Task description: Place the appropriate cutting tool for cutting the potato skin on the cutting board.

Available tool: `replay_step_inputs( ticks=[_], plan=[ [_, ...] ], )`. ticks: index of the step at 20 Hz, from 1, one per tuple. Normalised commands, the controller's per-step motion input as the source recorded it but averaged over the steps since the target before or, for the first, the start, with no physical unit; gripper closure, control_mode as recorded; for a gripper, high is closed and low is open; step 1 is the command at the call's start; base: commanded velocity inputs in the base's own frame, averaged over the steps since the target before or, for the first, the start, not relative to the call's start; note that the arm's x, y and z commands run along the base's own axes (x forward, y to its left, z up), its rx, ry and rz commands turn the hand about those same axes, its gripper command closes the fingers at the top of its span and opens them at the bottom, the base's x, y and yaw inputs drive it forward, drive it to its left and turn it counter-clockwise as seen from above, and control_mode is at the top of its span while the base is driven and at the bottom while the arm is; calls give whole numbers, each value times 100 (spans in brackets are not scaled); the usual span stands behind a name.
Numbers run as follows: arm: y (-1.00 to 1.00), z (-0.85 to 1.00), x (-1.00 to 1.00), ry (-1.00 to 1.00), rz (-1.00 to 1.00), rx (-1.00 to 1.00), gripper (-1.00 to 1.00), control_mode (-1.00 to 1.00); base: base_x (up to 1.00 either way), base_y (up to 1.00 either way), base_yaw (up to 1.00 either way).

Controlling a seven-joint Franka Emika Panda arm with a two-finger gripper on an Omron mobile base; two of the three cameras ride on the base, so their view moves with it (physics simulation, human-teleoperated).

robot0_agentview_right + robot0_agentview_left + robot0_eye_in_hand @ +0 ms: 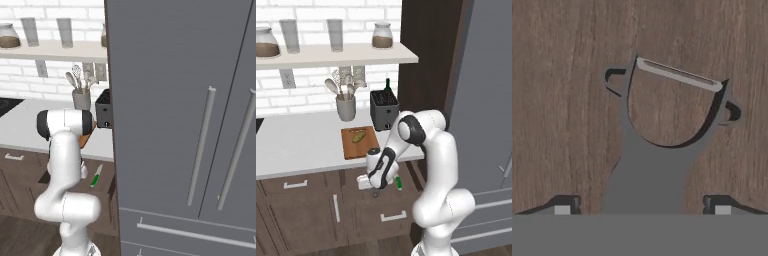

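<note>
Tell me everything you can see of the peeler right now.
The peeler is a dark grey, metallic-looking Y-shaped tool: a flat handle widening into a curved fork, with a pale thin blade strung across the two prongs and a small lug on each outer side. In the hand view it sits centred between the gripper's two spread fingertips, handle toward the camera, against brown wood grain. Neither fingertip visibly touches it.

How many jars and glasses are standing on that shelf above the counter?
4: a jar at the left end, two glasses in the middle, another jar toward the right. Others may lie beyond the frame.
</note>
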Motion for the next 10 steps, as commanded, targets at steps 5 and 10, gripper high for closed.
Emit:
replay_step_inputs(
  ticks=[5,10],
  plan=[
    [0,-46,0,1,0,0,100,-100,0,0,0],
    [0,-33,0,3,0,0,100,-100,0,0,0]
  ],
)
